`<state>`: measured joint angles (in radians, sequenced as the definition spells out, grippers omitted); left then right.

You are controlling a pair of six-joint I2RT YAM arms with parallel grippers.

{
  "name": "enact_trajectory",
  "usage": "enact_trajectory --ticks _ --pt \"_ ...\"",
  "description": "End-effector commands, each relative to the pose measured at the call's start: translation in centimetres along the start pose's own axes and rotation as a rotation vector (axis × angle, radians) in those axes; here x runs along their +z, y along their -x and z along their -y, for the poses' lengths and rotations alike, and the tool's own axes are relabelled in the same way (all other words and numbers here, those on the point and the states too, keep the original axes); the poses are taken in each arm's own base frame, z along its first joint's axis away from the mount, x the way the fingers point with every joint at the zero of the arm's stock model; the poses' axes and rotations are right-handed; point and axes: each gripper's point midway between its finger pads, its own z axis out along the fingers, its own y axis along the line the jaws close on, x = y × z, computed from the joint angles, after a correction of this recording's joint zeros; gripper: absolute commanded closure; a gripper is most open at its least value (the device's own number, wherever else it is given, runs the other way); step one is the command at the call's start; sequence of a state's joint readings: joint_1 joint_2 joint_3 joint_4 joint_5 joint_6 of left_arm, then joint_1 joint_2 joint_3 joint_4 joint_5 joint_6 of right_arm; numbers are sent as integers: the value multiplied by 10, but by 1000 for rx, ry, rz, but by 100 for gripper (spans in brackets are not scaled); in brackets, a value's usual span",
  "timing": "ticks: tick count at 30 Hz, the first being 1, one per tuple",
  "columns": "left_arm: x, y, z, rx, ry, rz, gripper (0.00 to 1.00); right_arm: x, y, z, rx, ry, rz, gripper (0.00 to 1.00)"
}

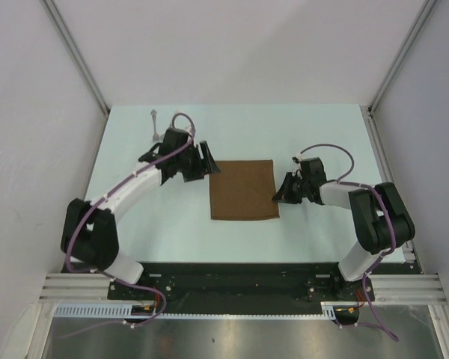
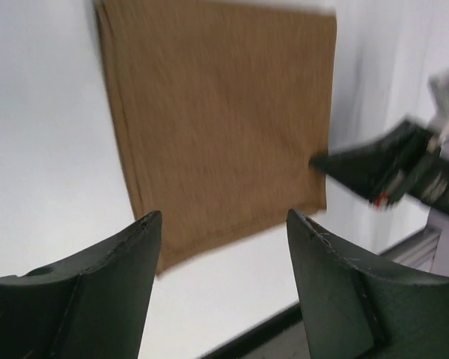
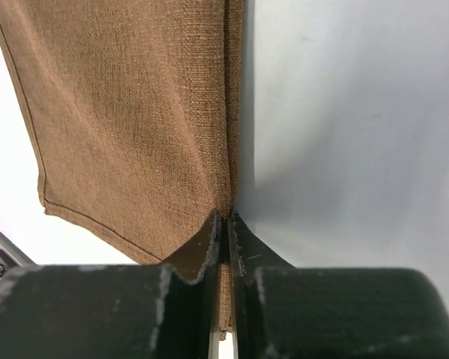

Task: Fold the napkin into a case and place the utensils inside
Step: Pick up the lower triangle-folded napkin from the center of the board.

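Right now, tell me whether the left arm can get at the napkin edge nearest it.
Probably yes. The left gripper hangs open just beside the napkin, with only bare table between them. The right gripper is shut on the opposite edge, clear of that path.

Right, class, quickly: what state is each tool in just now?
Left tool: open, holding nothing.
Right tool: closed, pinching the right edge of the napkin.
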<state>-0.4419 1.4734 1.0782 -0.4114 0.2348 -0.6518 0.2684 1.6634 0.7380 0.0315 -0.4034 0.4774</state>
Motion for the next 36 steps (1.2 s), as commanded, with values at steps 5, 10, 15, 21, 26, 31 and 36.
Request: enact_trajectory --ticks 5,10,15,21,26,31,36 --pt "46 95 -11 -5 -22 55 30 -13 5 36 31 -112 26 66" --pt "73 88 -21 -17 -24 5 33 -6 30 26 10 -84 24 46" --pt "85 66 -37 -22 -9 -45 35 11 73 15 5 -68 65 41" --pt "89 58 -44 1 0 -77 36 35 100 23 -10 -106 69 46" --pt "92 55 -42 -10 -15 -93 37 47 96 37 -16 -140 46 69" --pt "89 55 -31 -22 -67 -100 37 38 111 61 -32 -239 79 84" --pt "89 61 -28 -29 -60 -99 35 27 138 71 -89 -294 99 87"
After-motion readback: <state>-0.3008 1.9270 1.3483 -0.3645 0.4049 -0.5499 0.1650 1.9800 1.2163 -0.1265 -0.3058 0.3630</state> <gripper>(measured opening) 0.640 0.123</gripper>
